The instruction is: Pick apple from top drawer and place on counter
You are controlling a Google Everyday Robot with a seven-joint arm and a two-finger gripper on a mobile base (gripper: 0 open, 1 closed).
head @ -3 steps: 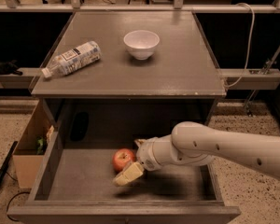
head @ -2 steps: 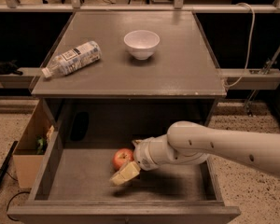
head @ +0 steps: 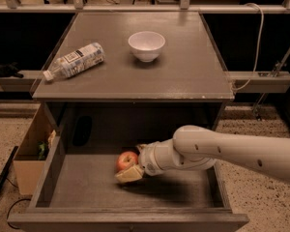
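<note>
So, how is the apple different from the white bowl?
Colour: the apple is red with a yellowish patch; the white bowl is plain white. Size: the apple looks smaller than the bowl. Place: the apple lies in the open top drawer, with the gripper right at it; the bowl stands upright on the counter, far from the gripper. Both are round.
</note>
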